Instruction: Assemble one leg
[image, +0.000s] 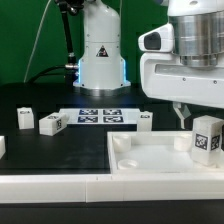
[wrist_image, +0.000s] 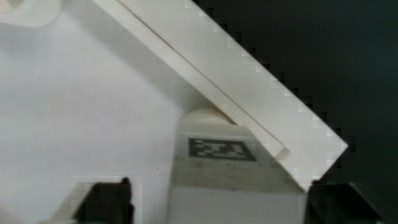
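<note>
A leg (image: 207, 137), a small white block with a marker tag, stands upright at the near right corner of the large white square piece (image: 140, 165). In the wrist view this leg (wrist_image: 222, 150) lies between my fingers, by the piece's raised rim (wrist_image: 231, 70). My gripper (image: 193, 120) hangs just above and around it. Its jaws are apart: one dark finger (wrist_image: 107, 200) stands clear of the leg with a gap, the other (wrist_image: 338, 200) is close beside it. The gripper (wrist_image: 222, 205) is open.
Four loose legs lie on the black table: three at the exterior view's left (image: 25, 119) (image: 52, 124) and one near the middle (image: 146, 120). The marker board (image: 100, 115) lies behind them. The arm's white base (image: 100, 50) stands at the back.
</note>
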